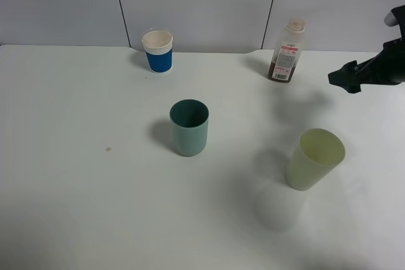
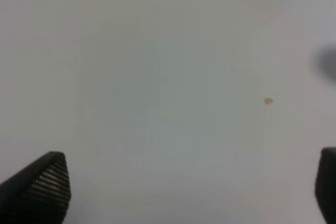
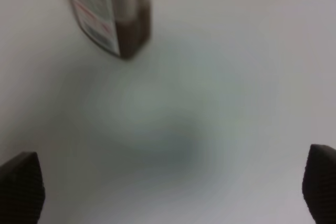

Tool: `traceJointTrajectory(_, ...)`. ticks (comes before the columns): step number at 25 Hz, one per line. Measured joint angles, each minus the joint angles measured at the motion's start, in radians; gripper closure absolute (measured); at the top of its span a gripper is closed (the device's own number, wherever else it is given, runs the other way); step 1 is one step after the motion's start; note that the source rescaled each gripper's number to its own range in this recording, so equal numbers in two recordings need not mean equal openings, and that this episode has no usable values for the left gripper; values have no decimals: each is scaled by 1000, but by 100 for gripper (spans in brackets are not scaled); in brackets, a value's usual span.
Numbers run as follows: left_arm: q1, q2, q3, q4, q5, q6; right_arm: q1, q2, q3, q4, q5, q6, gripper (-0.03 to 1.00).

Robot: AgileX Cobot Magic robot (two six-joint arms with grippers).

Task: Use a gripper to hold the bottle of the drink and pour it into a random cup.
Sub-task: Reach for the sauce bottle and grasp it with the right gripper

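Observation:
The bottle of the drink stands upright at the back right of the white table, brown liquid low in it, its label facing forward. My right gripper hovers to its right and slightly nearer, apart from it. In the right wrist view its fingers stand wide apart with nothing between them, so the right gripper is open, and the bottle lies ahead, blurred. The teal-green cup stands upright mid-table. My left gripper is open over bare table and is outside the exterior view.
A pale yellow-green tumbler stands at the front right, below the right gripper. A blue-sleeved white paper cup stands at the back, left of the bottle. A small brown speck lies on the table at the left.

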Motion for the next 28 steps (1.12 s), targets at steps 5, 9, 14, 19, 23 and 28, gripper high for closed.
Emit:
traceJointTrajectory(5, 0, 0, 0, 0, 0, 0, -8, 1, -47, -14, -99, 1, -3)
traceJointTrajectory(9, 0, 0, 0, 0, -1, 0, -8, 36, -96, -14, -110, 36, -3)
traceJointTrajectory(14, 0, 0, 0, 0, -1, 0, -8, 121, -147, -24, -114, 75, -3)
traceJointTrajectory(19, 0, 0, 0, 0, -1, 0, -8, 186, -202, -70, -123, 84, -3)
traceJointTrajectory(23, 0, 0, 0, 0, -1, 0, -8, 228, -255, -128, -125, 84, -3)
traceJointTrajectory(28, 0, 0, 0, 0, -1, 0, -8, 282, -329, -149, -147, 88, -3)
